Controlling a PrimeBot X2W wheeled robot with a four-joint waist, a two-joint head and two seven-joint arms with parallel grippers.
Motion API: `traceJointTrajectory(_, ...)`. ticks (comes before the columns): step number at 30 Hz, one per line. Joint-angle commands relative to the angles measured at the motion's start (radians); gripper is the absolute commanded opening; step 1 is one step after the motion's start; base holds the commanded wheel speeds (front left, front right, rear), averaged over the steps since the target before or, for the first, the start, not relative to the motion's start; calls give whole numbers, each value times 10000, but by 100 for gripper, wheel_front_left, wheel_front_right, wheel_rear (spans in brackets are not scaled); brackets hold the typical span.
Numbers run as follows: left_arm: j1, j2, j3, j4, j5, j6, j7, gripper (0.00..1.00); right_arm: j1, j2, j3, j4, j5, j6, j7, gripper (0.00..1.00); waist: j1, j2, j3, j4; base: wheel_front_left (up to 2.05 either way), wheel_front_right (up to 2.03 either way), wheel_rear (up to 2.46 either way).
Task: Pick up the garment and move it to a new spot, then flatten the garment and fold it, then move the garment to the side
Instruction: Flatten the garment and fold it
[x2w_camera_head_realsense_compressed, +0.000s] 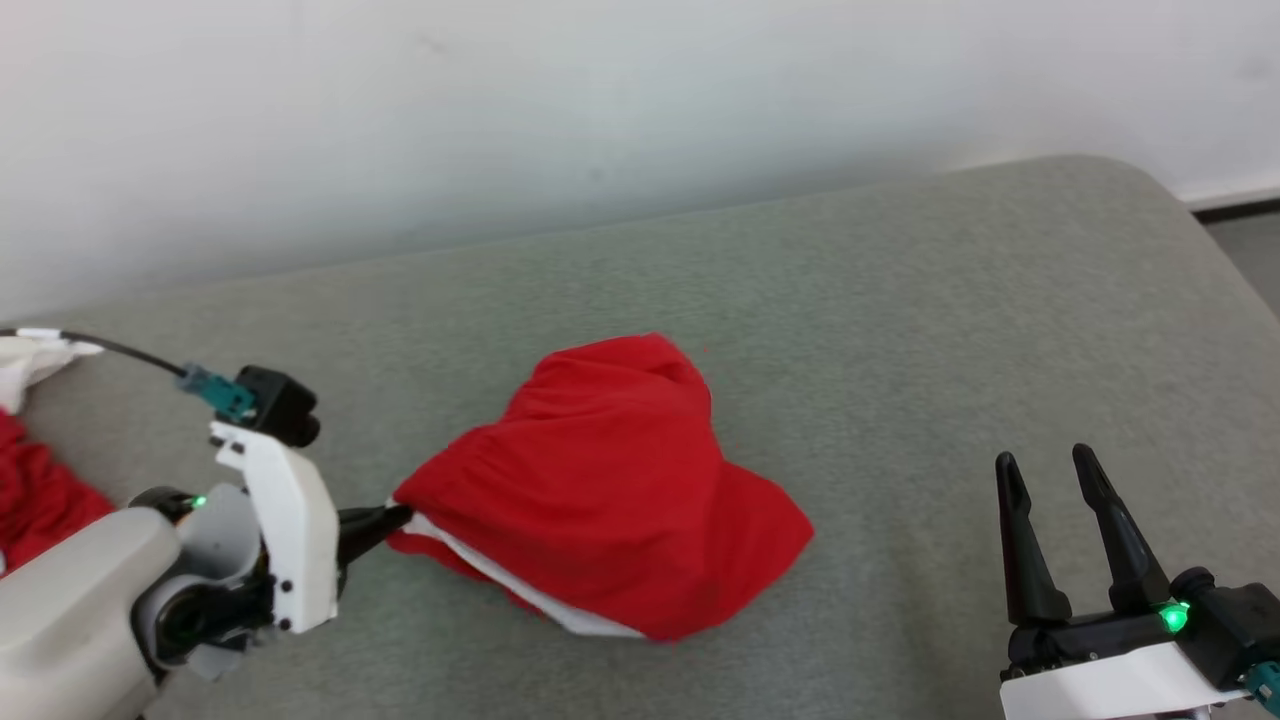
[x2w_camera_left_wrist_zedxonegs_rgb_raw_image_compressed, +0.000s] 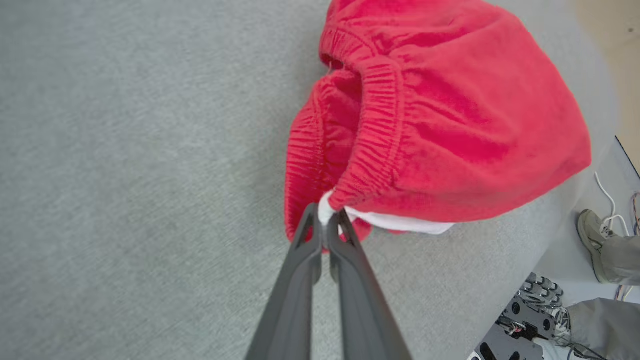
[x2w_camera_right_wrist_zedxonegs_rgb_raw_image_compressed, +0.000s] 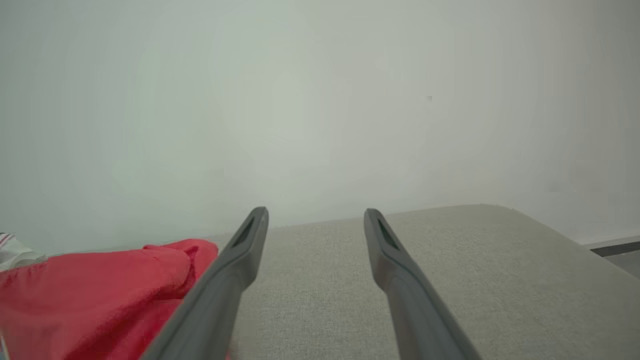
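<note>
The garment (x2w_camera_head_realsense_compressed: 610, 480) is a red pair of shorts with a white trim, bunched in a mound on the grey padded surface (x2w_camera_head_realsense_compressed: 900, 330). In the left wrist view its elastic waistband (x2w_camera_left_wrist_zedxonegs_rgb_raw_image_compressed: 380, 125) gapes open toward the camera. My left gripper (x2w_camera_head_realsense_compressed: 395, 517) reaches in from the left and is shut on the garment's white-trimmed corner (x2w_camera_left_wrist_zedxonegs_rgb_raw_image_compressed: 327, 212). My right gripper (x2w_camera_head_realsense_compressed: 1050, 465) stands open at the lower right, well clear of the cloth, nothing between its fingers (x2w_camera_right_wrist_zedxonegs_rgb_raw_image_compressed: 250, 235). From the right wrist view the garment (x2w_camera_right_wrist_zedxonegs_rgb_raw_image_compressed: 95, 290) lies low on the left.
More red cloth (x2w_camera_head_realsense_compressed: 35, 490) and a white piece (x2w_camera_head_realsense_compressed: 30, 360) lie at the left edge. A pale wall (x2w_camera_head_realsense_compressed: 600, 120) backs the surface, whose rounded end is at the right. A person's shoe (x2w_camera_left_wrist_zedxonegs_rgb_raw_image_compressed: 595, 240) and equipment (x2w_camera_left_wrist_zedxonegs_rgb_raw_image_compressed: 525, 320) stand on the floor beyond the edge.
</note>
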Motion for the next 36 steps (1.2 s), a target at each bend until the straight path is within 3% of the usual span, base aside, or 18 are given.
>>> traceJointTrajectory(1,196,116,15,72,-161,6,-71,0,89,-91,-25,28,-111,-18,8,100,0,0,-158,572,0,0,0)
traceJointTrajectory(8,1057,607,45,405,-476,102,-564,0,234,-198,-80,105,-115,-18,10,100,0,0,-273,1233,0,0,0)
traceJointTrajectory(12,1668,492,15,668,-578,291,-1117,0,228,-243,-64,140,-120,-18,8,100,0,0,-303,1385,0,0,0)
traceJointTrajectory(13,1799,377,62,752,-671,308,-1281,14,216,-259,-54,155,-112,-18,8,100,0,0,-310,1400,0,0,0)
traceJointTrajectory(14,1909,284,90,829,-741,301,-1432,37,204,-271,-43,164,-105,-18,8,100,0,0,-317,1411,0,0,0)
traceJointTrajectory(15,2010,201,119,924,-756,308,-1613,91,200,-287,-27,175,-99,-18,10,100,0,0,-330,1419,0,0,0)
traceJointTrajectory(16,2102,114,152,1030,-762,309,-1798,100,201,-296,-16,184,-91,-18,8,100,0,0,-344,1425,0,0,0)
traceJointTrajectory(21,2328,-165,216,1241,-313,325,-2899,100,264,-373,131,263,-41,-18,8,100,0,0,-461,1394,0,0,0)
traceJointTrajectory(25,2536,-69,436,889,265,808,-4286,100,431,-403,221,301,-5,-18,8,100,0,0,-632,1339,0,0,0)
traceJointTrajectory(31,3184,-69,1051,-300,894,2360,-6128,100,598,-395,289,336,22,-18,8,100,0,0,-841,1378,0,0,0)
traceJointTrajectory(34,3686,-490,1912,-1161,1423,3315,-6331,100,657,-450,289,351,47,-18,8,100,0,0,-957,1452,0,0,0)
traceJointTrajectory(36,4273,-969,3017,-1816,2149,3845,-6327,100,683,-432,288,327,31,-18,10,100,0,0,-993,1501,0,0,0)
